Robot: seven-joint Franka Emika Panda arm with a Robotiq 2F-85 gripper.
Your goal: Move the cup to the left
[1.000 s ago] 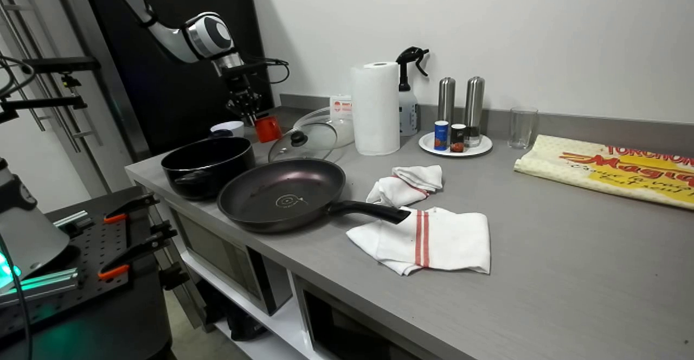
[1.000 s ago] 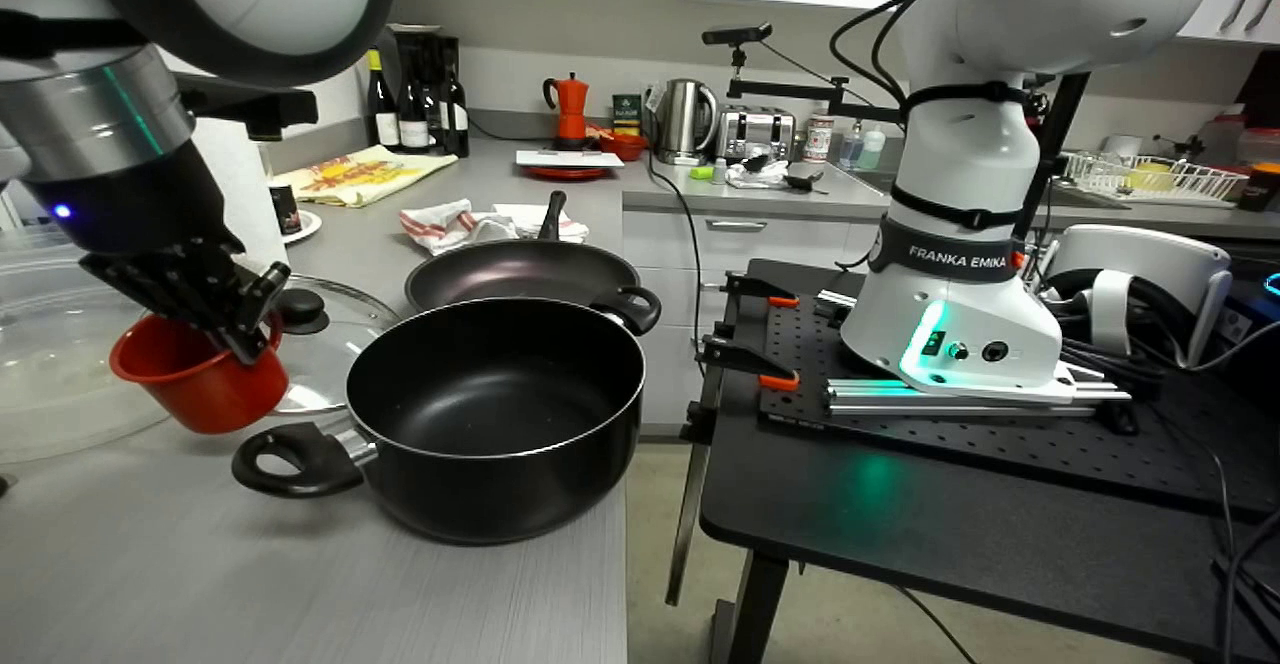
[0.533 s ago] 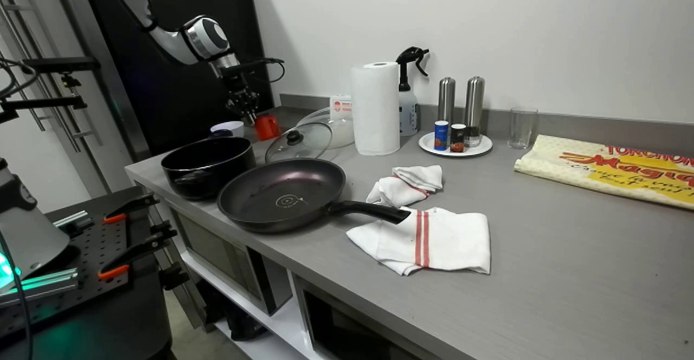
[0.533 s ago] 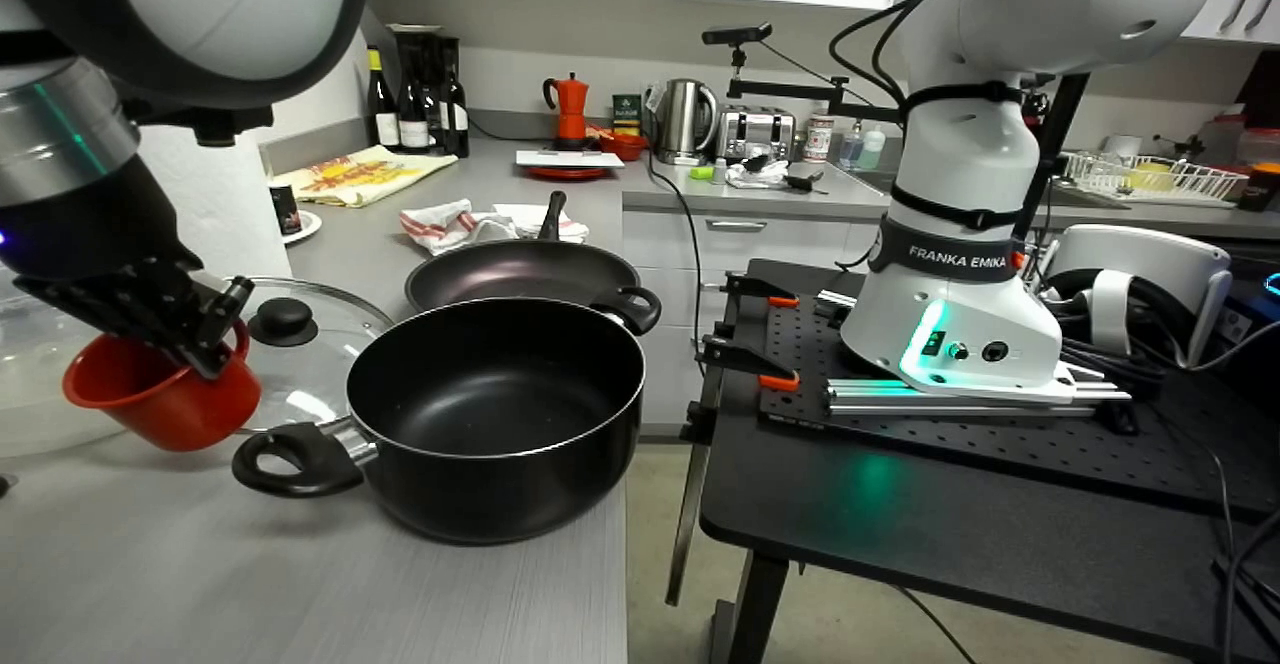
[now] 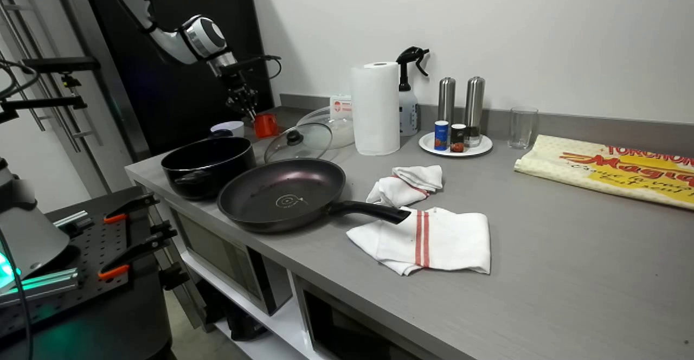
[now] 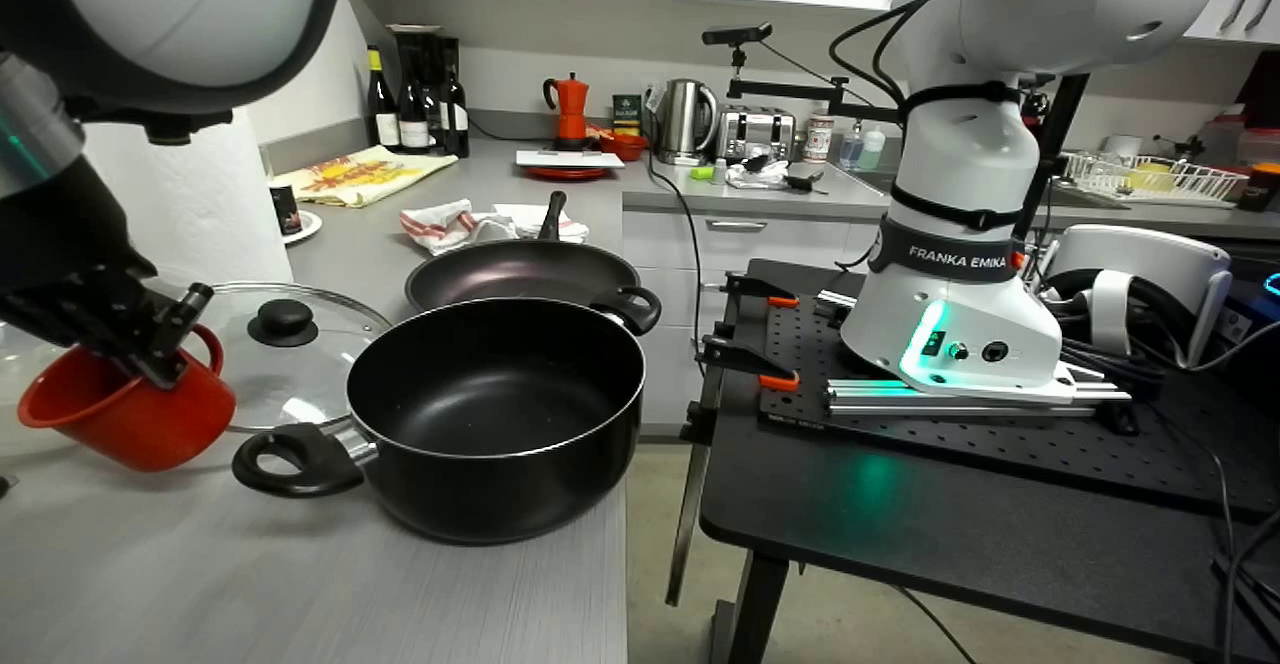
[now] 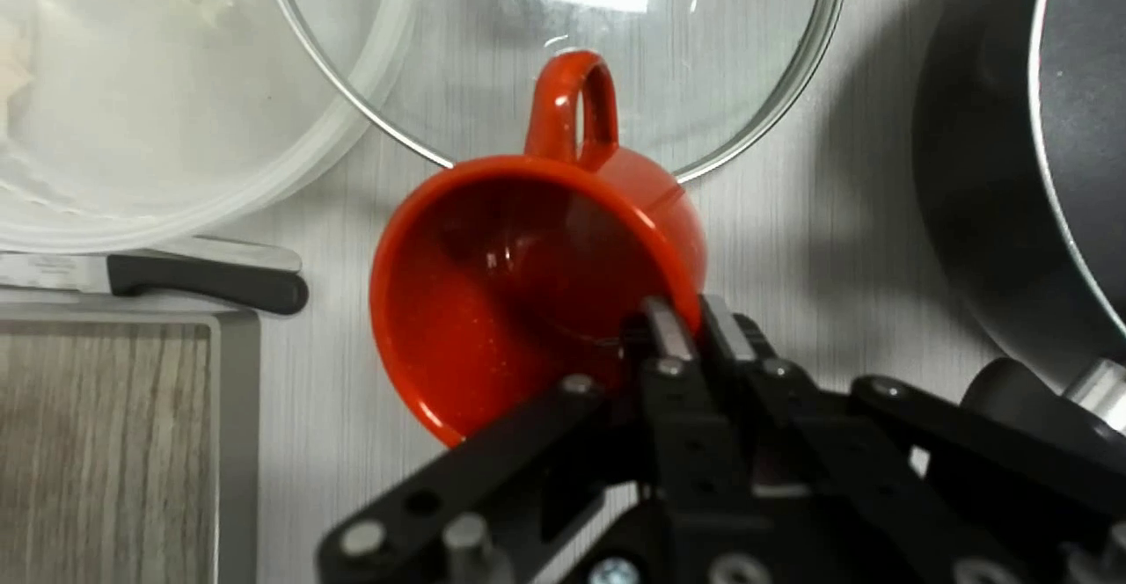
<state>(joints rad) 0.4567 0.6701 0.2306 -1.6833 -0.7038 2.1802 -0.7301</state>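
The red cup (image 7: 528,276) hangs tilted from my gripper (image 7: 695,320), its mouth facing the wrist camera and its handle pointing toward the glass lid. My jaws are shut on the cup's wall at the rim, one of the fingers (image 7: 670,331) inside and the other outside. In an exterior view the cup (image 6: 140,424) leans with its mouth to the upper left, beside the glass lid, and seems to be off the counter. Another exterior view has the small cup (image 5: 266,126) below the gripper (image 5: 252,115), behind the black pot.
A black pot (image 6: 500,494) and a frying pan (image 5: 287,200) stand near the counter edge. Close to the cup are the glass lid (image 6: 310,374), a translucent round container (image 7: 176,127), a knife (image 7: 211,283) and a grey-rimmed tray (image 7: 236,443). A paper towel roll (image 5: 376,110) stands behind.
My gripper has carried the cup left and somewhat lower in the close exterior view. The glass lid shifted slightly left early on, then stayed put.
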